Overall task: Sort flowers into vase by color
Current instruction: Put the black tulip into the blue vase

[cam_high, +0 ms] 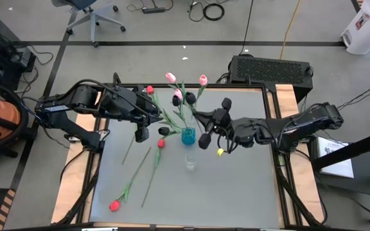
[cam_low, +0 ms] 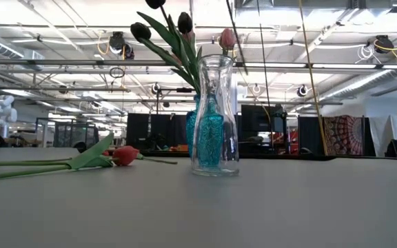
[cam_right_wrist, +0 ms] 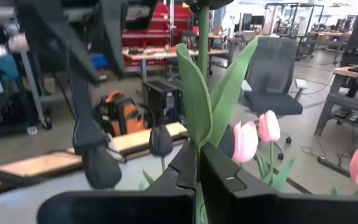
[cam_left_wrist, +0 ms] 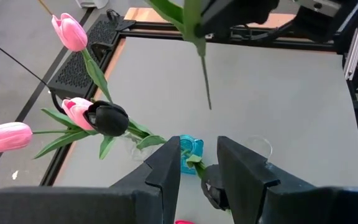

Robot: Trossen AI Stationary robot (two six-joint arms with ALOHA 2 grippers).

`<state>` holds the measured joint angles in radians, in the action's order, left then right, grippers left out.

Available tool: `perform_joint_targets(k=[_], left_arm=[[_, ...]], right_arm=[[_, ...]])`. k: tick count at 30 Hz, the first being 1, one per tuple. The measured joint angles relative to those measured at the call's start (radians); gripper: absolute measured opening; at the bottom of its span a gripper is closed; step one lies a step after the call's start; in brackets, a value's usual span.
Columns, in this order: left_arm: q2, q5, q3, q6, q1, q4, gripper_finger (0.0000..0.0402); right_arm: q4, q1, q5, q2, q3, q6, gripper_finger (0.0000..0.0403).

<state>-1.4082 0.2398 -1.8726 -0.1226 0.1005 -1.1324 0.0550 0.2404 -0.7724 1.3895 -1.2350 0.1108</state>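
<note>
Tulips point(cam_high: 184, 96), slim-stemmed with pink and black heads, stand in your blue-filled glass vase point(cam_high: 188, 135) mid-table; the clear vase point(cam_high: 189, 161) looks empty. The right gripper point(cam_right_wrist: 199, 163) pinches a leafy green stem point(cam_right_wrist: 202, 93); the left gripper point(cam_left_wrist: 198, 163) is partly open and empty.

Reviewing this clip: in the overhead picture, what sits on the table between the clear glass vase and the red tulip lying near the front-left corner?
In the high view, only bare grey table and two loose green stems lie between the clear vase and the red tulip.
</note>
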Motion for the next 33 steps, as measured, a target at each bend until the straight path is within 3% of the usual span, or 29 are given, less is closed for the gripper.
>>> perform_joint_targets(k=[16,33], left_arm=[[0.000,0.005,0.000,-0.001,0.000,0.002,0.0114],[0.000,0.005,0.000,-0.002,0.000,0.002,0.0114]], right_arm=[[0.284,-0.097,0.128,0.118,0.000,-0.094,0.0000],[0.232,-0.117,0.124,0.162,-0.001,-0.097,0.0000]])
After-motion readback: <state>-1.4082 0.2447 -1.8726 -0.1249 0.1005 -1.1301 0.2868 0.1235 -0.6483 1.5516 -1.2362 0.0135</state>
